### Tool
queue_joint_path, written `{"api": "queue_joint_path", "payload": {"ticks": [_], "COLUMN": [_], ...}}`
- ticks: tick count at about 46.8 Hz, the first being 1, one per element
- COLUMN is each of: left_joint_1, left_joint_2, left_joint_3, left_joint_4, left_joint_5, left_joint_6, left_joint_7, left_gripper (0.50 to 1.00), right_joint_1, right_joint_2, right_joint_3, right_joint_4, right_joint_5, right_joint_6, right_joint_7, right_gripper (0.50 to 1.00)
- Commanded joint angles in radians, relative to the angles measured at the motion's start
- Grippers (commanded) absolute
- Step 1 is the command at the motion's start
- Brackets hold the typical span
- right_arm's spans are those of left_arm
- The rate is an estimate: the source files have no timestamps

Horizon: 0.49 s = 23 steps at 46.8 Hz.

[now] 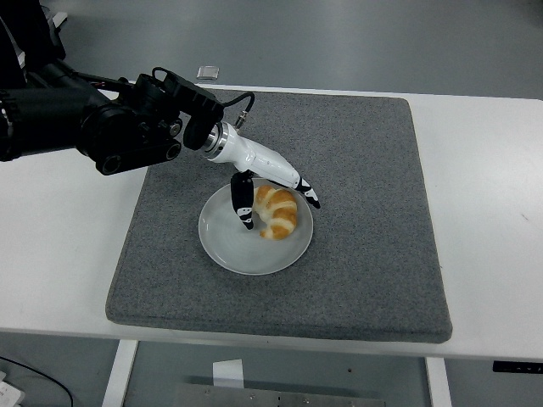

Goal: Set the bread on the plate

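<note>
A golden croissant-shaped bread (277, 213) lies on a round white plate (236, 248) that sits on the grey mat (365, 220). My left hand (277, 198), white with black fingertips, reaches in from the upper left and hovers over the bread. Its fingers (307, 195) are spread out past the bread's right side. Its thumb (243, 206) points down on the bread's left side, over the plate. The hand no longer grips the bread. The right arm is out of view.
The grey mat covers most of the white table (484, 170). A small silvery object (208, 72) lies at the table's far edge. My bulky black left forearm (110, 123) hangs over the mat's upper left corner.
</note>
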Motion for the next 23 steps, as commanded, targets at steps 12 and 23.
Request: {"api": "queue_joint_path", "payload": {"ticks": [12, 23], "left_joint_1": [-0.003, -0.005], "left_joint_2": [0.015, 0.054], "left_joint_3": [-0.065, -0.106], "left_joint_4": [0.001, 0.004], "left_joint_5": [-0.059, -0.209], "left_joint_6": [-0.011, -0.052], "left_joint_7": [0.0, 0.0], "left_gripper": [1.0, 1.0], "right_joint_1": [0.0, 0.0], "right_joint_2": [0.0, 0.0], "right_joint_3": [0.0, 0.0], "right_joint_4": [0.0, 0.0], "right_joint_5": [0.0, 0.002], "right_joint_6": [0.0, 0.0], "right_joint_7": [0.0, 0.0], "right_gripper": [0.932, 0.932]}}
